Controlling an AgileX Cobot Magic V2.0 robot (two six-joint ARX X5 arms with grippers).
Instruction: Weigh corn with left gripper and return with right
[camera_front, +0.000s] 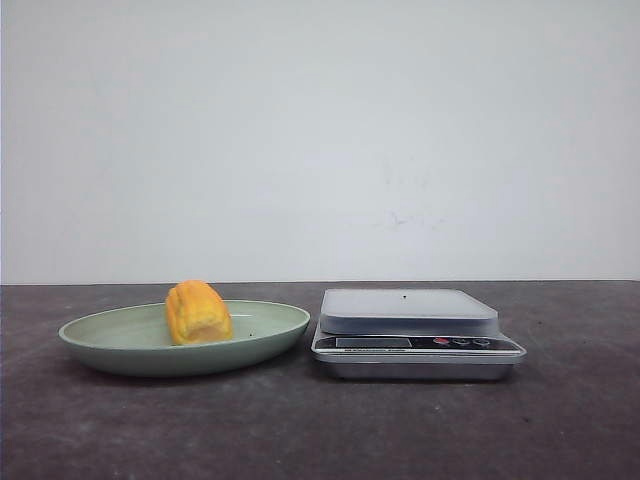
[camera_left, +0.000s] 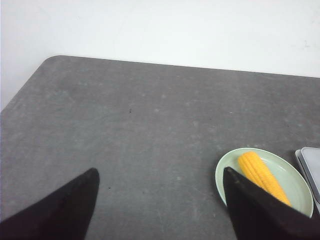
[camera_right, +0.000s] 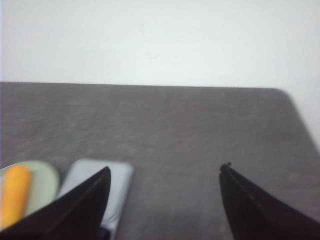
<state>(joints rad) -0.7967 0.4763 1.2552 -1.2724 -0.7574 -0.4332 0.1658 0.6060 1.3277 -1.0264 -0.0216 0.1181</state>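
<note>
- The corn (camera_front: 198, 312) is laid in the green plate (camera_front: 110, 345), at 9 o'clock from the scale (camera_front: 415, 335).
- The left gripper (camera_left: 160, 200) is spread wide, nothing held.
- The right gripper (camera_right: 165, 200) is spread wide too.

One corn (camera_front: 197, 312), one plate (camera_front: 120, 348), one scale (camera_front: 415, 345), two tools.

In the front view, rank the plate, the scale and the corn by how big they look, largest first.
1. Pale green plate: widest footprint in this view.
2. Kitchen scale: somewhat narrower than the plate, though a bit taller. Both stand at about the same depth, so nearness hardly skews this.
3. Corn: clearly smallest, lying in the plate.
</note>
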